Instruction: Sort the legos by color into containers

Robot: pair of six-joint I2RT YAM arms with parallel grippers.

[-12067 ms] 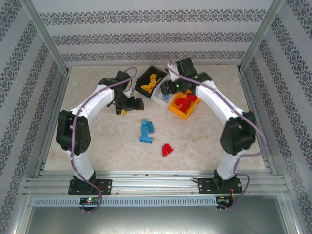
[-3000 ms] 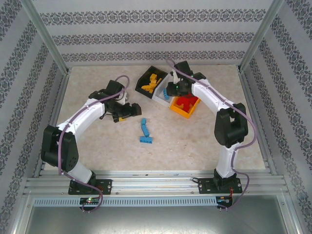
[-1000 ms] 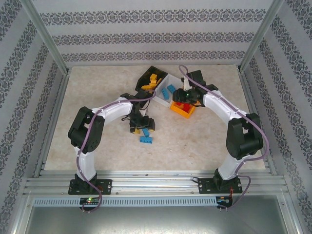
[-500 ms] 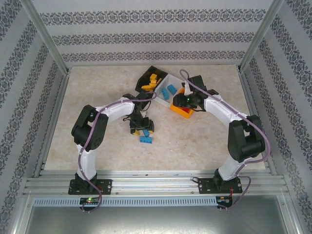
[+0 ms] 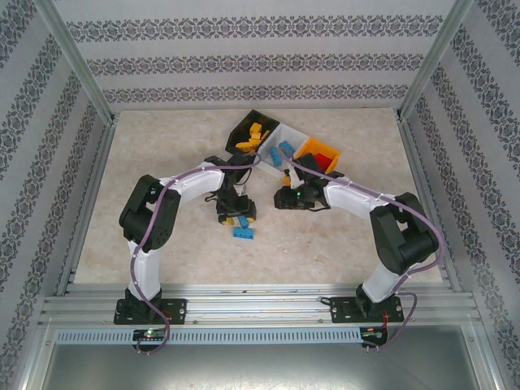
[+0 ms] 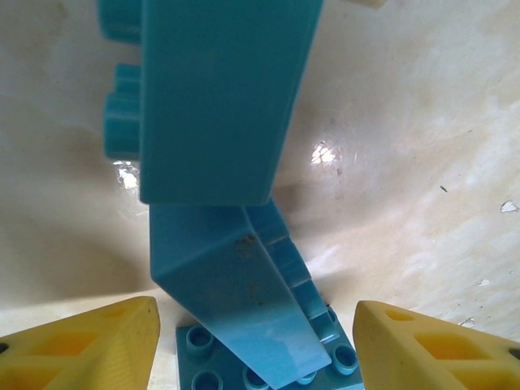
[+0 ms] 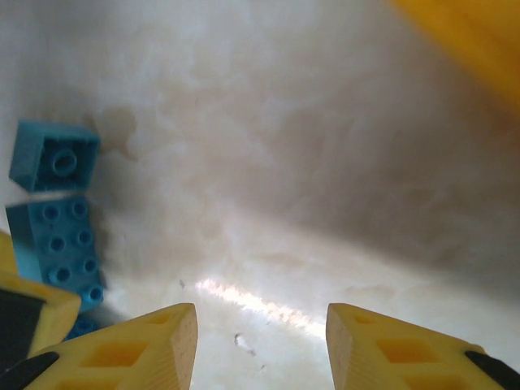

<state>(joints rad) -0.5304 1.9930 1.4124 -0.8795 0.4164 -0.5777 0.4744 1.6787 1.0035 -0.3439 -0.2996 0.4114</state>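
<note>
Blue legos (image 5: 243, 228) lie in a small heap on the counter (image 5: 162, 154), mid-scene. The left tool (image 6: 256, 341) straddles them, fingers (image 6: 81, 345) spread clear of the plastic, so it is released, gripping nothing. Just to the right, the right tool (image 7: 260, 345) hangs over bare counter, released and empty too. Farther back, the black bin (image 5: 236, 130) holds yellow legos (image 5: 250, 138), the white bin (image 5: 296, 134) holds blue ones, and the orange bin (image 5: 311, 148) holds red legos (image 5: 327, 160).

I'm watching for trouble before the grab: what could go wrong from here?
1. The left gripper straddles several blue bricks lying together; closing may pinch one askew and scatter the rest.
2. The right gripper, open and empty, hangs close beside the same bricks, so the two arms might bump.
</note>
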